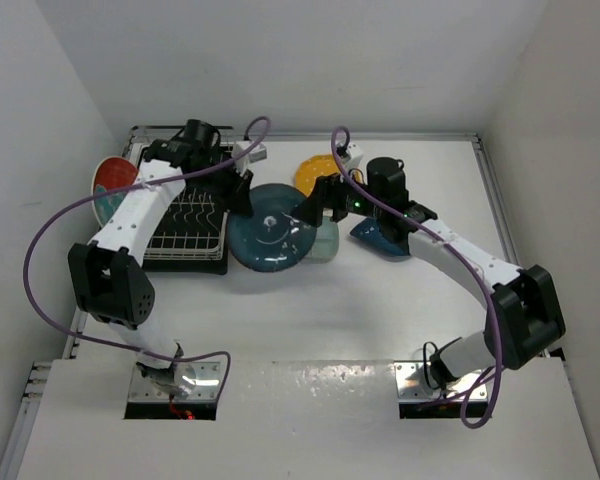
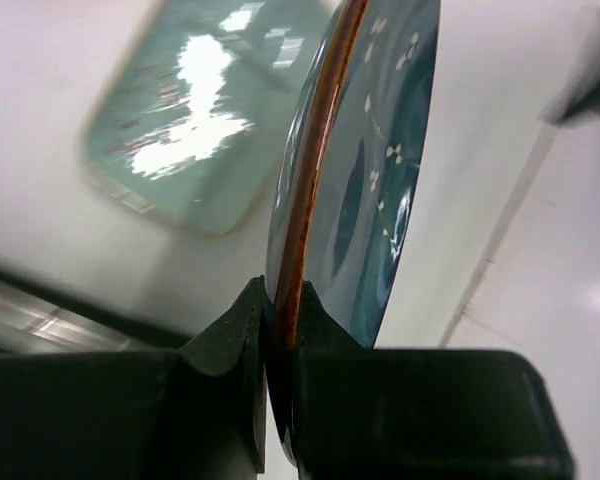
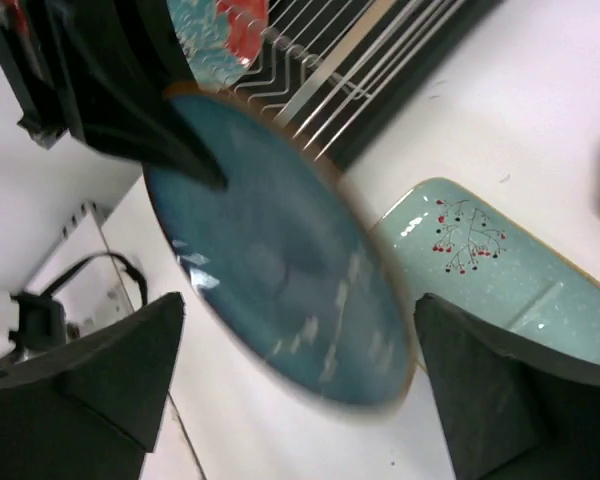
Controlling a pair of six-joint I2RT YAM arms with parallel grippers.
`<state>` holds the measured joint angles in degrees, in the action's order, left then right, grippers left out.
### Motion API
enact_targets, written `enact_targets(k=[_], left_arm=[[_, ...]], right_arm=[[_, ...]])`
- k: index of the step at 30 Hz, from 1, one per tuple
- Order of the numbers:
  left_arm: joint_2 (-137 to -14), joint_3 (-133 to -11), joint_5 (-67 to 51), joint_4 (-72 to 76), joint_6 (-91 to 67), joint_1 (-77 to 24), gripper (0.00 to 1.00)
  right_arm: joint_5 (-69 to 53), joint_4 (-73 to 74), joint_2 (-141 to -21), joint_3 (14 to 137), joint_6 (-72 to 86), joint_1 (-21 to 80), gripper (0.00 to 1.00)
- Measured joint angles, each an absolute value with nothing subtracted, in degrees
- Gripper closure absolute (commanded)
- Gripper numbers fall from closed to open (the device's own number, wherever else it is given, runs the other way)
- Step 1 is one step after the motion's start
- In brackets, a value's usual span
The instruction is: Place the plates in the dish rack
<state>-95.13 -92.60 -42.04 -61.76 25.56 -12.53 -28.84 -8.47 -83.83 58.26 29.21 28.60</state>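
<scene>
Tabletop (image 1: 380, 310): pale plate (image 1: 325, 243) partly behind teal plate (image 1: 270, 228)

Bright, even overhead light fell on the table (image 1: 380, 300), leaving only faint, soft shadows around the teal plate (image 1: 270, 228). A small glare spot sat at its centre. At the left wrist, the pale plate (image 2: 180, 120) left of it was defocused, streaked with white glare. At the right wrist, its lower rim smeared with motion blur.

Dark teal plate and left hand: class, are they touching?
Touching. The left wrist view shows the left hand pinching the dark teal plate by its rim, fingers pressed against both sides, no gap.
</scene>
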Motion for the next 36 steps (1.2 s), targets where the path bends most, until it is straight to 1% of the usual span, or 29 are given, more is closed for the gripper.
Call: enact_targets(k=[2, 5, 9, 11, 14, 17, 22, 26, 36], left_arm=[[-95.1, -94.2, -36.6, -60.0, 22.5, -11.2, 1.00], [-95.1, -99.1, -25.1, -58.8, 17.5, -8.9, 1.00], [-94.7, -107.7, -6.2, -57.5, 12.4, -7.7, 1.00], [-93.5, -109.8, 3.0, -55.7, 11.1, -7.4, 1.00], [-90.9, -109.6, 16.5, -52.8, 10.8, -7.2, 1.00], [-87.6, -104.9, 26.6, -48.7, 10.8, -5.9, 1.00], [-84.9, -94.1, 33.7, -43.2, 10.5, -1.8, 1.00], [-85.0, -87.3, 34.3, -40.9, 10.2, 1.5, 1.00], [-84.9, -82.1, 31.4, -36.3, 9.1, 3.9, 1.00]], right_arm=[[-26.4, -8.5, -83.7, 58.5, 30.1, 28.6, 0.00], [-21.7, -7.4, -83.0, 58.5, 31.2, 28.6, 0.00], [-16.6, -5.7, -80.9, 58.5, 32.0, 28.2, 0.00], [-15.1, -5.4, -79.9, 58.4, 32.2, 28.2, 0.00], [-13.8, -5.2, -78.6, 58.4, 32.8, 27.9, 0.00], [-13.4, -4.3, -78.3, 58.4, 33.2, 27.5, 0.00], [-13.5, -1.5, -78.8, 58.7, 33.5, 27.5, 0.00], [-13.5, -0.1, -79.8, 59.9, 33.9, 27.5, 0.00], [-13.7, 0.8, -79.9, 61.1, 34.5, 27.5, 0.00]])
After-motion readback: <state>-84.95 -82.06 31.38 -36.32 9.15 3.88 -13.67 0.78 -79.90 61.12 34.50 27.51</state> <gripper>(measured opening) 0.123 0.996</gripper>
